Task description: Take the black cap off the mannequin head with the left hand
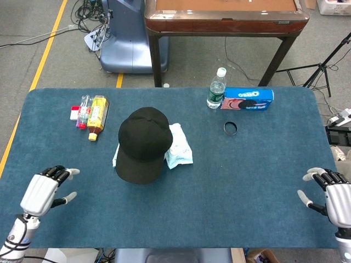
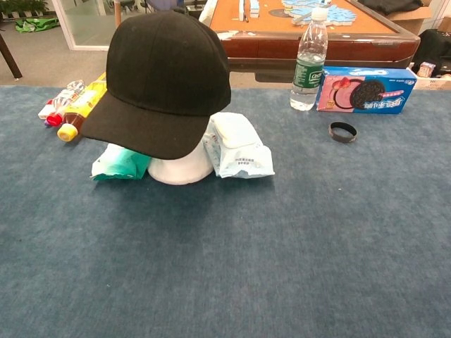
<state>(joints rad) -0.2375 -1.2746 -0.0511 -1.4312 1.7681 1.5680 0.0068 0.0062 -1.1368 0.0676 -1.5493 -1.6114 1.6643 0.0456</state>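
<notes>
Blue carpet-like cloth covers the table (image 1: pixel 219 181), which stands on a grey floor; beyond the table's far edge there is a brown wooden table (image 1: pixel 225 16) and a blue-grey machine base (image 1: pixel 126 44). Near the middle of the blue table, a little to the left, the black cap (image 1: pixel 142 143) sits on the white mannequin head (image 2: pixel 180 169), with its brim pointing toward the robot. A white packet (image 2: pixel 238 146) lies touching the head on its right side, and a green packet (image 2: pixel 120 162) lies on its left side. Behind and left of the cap lie some small bottles (image 1: pixel 92 114). Behind and right of the cap stand a water bottle (image 1: pixel 216 89) and a blue biscuit box (image 1: pixel 248 99), with a black ring (image 1: pixel 230 128) lying just in front of them. Left hand (image 1: pixel 45 189) is over the near left part of the table, well apart from the cap, fingers spread and holding nothing. Right hand (image 1: pixel 332 193) is at the near right edge, fingers apart too, also empty.
</notes>
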